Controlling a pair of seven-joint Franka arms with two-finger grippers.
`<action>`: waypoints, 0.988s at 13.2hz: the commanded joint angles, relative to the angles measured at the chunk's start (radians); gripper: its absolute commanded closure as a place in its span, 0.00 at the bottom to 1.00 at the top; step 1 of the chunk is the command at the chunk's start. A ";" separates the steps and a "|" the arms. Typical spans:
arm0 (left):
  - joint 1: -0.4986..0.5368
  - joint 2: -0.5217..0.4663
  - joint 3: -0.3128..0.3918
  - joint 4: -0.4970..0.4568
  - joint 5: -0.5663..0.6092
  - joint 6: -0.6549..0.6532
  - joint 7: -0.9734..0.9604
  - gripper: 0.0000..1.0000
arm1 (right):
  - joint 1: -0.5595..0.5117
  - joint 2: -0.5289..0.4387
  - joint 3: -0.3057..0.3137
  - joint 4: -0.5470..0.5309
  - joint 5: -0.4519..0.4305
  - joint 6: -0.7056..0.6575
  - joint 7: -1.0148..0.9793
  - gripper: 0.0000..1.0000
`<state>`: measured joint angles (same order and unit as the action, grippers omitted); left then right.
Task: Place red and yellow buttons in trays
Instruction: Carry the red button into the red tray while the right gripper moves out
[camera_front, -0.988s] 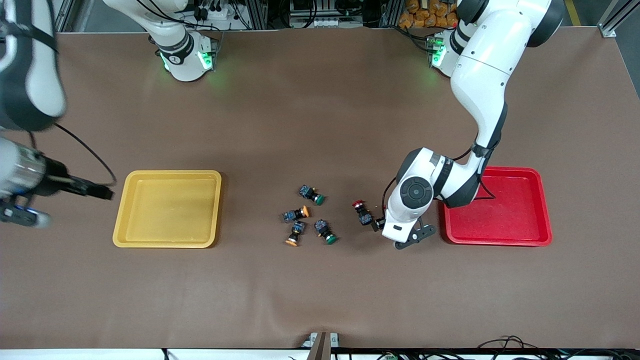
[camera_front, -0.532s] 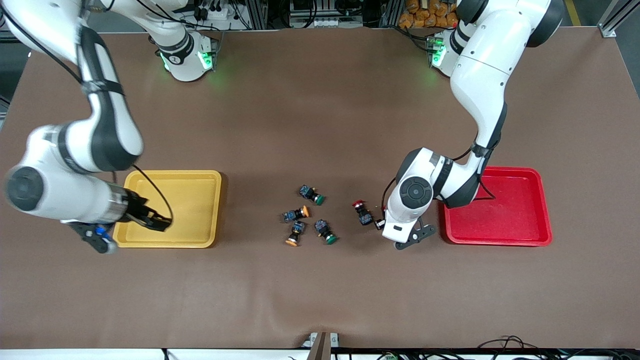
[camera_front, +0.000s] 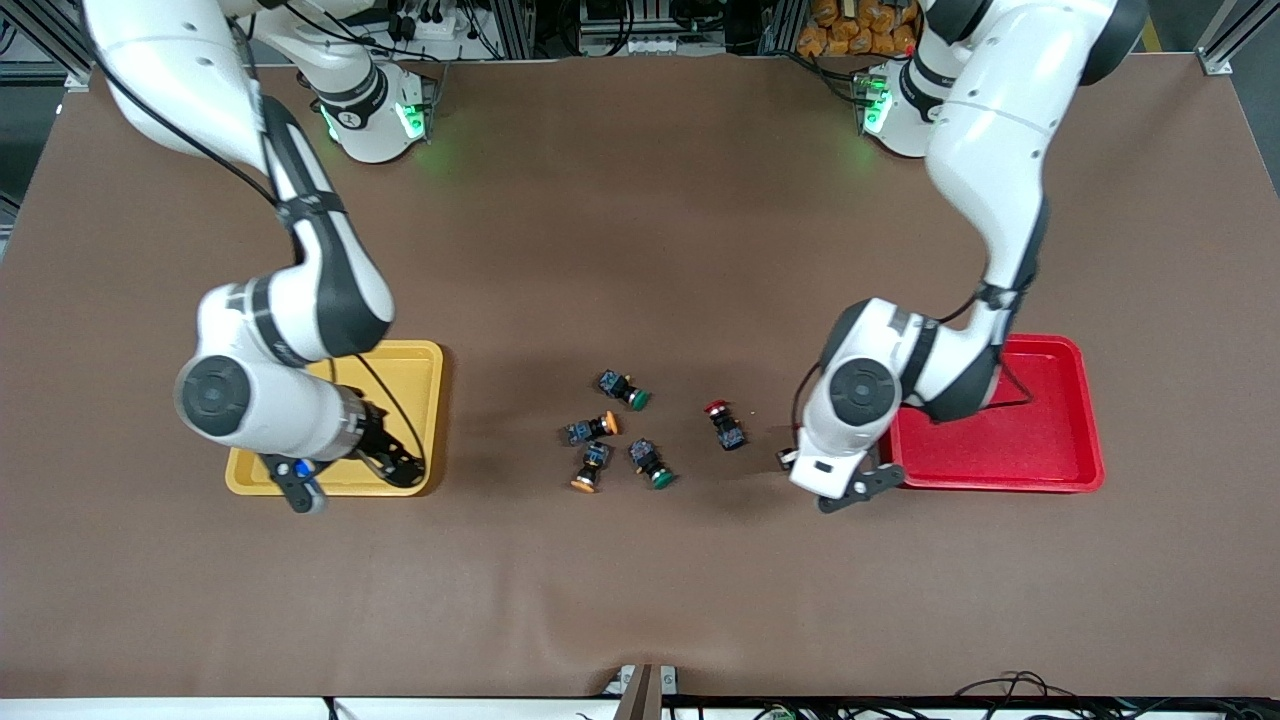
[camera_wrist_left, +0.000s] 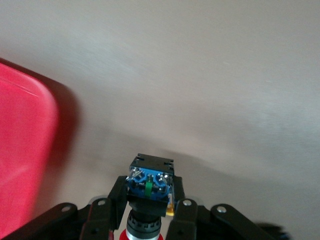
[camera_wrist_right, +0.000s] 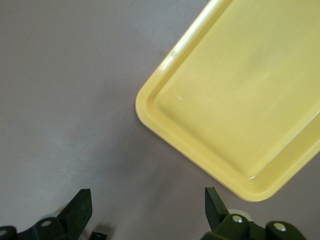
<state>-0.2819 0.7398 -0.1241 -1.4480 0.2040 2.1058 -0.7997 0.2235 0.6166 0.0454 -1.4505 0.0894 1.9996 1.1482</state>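
Lower right of frame: your left gripper (camera_wrist_left: 148, 220) clamps a red-capped button (camera_wrist_left: 149, 182) by its blue-and-black body beside the red tray (camera_front: 1050, 445); your right gripper (camera_wrist_right: 145, 210), spread wide, hovers at the yellow tray (camera_wrist_right: 240, 100) corner

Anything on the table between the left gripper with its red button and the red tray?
No. The front view shows bare table between the left gripper, shut on a red button, and the red tray.

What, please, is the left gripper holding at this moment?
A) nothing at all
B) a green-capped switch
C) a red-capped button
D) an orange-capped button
C: in the left wrist view the left gripper is shut on a red-capped button, whose blue-and-black body sits between the fingers with a red cap edge below; the gripper is over the table beside the red tray.
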 joint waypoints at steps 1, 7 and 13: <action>0.067 -0.063 -0.008 -0.031 0.020 -0.082 0.164 0.94 | 0.037 0.069 -0.006 0.053 0.013 0.046 0.115 0.00; 0.255 -0.059 -0.008 -0.054 0.023 -0.072 0.529 0.94 | 0.119 0.155 -0.006 0.053 0.012 0.188 0.313 0.00; 0.414 -0.048 -0.006 -0.113 0.052 0.011 0.692 0.93 | 0.168 0.178 -0.006 0.053 0.076 0.195 0.337 0.00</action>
<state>0.1012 0.7034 -0.1202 -1.5321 0.2236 2.0967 -0.1104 0.3667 0.7715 0.0462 -1.4255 0.1330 2.1974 1.4681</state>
